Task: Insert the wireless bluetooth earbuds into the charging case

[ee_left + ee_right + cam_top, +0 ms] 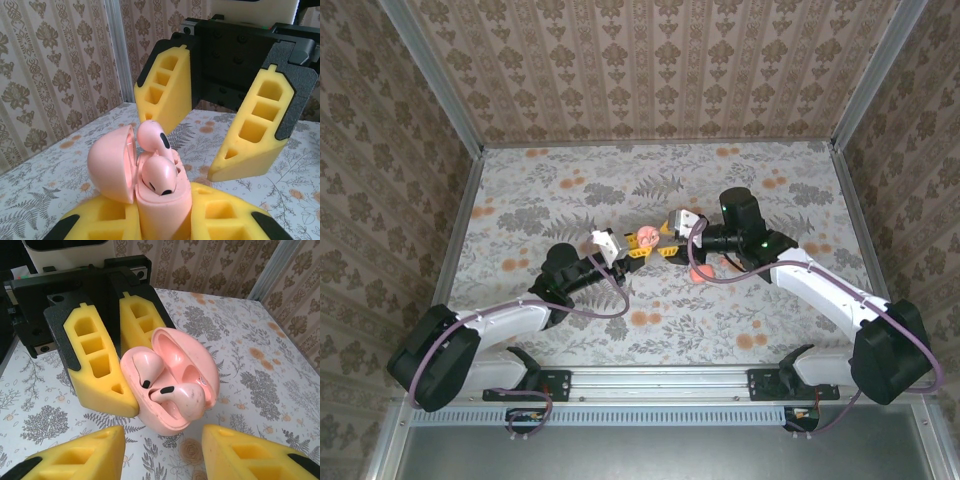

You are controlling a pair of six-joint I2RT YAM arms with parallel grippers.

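Observation:
The pink charging case (pixel 162 205) stands upright with its lid (pixel 112 162) swung open, and my left gripper (pixel 162 222) is shut on its body. One of the wireless bluetooth earbuds (pixel 145 367) sits down in its socket. The other earbud (pixel 182 392) lies tilted across its socket, stem partly in, head sticking up. My right gripper (pixel 165 455) hangs open just in front of the case, nothing between its yellow fingers (pixel 75 455). From above, the case (pixel 647 237) sits mid-table between the left gripper (pixel 632 248) and the right gripper (pixel 672 246).
A floral-patterned table (pixel 570 190) lies under both arms, with papered walls on three sides. A small pink round thing (pixel 700 272) lies on the table under the right arm's cable. The right gripper's fingers (pixel 260 130) stand close beyond the case.

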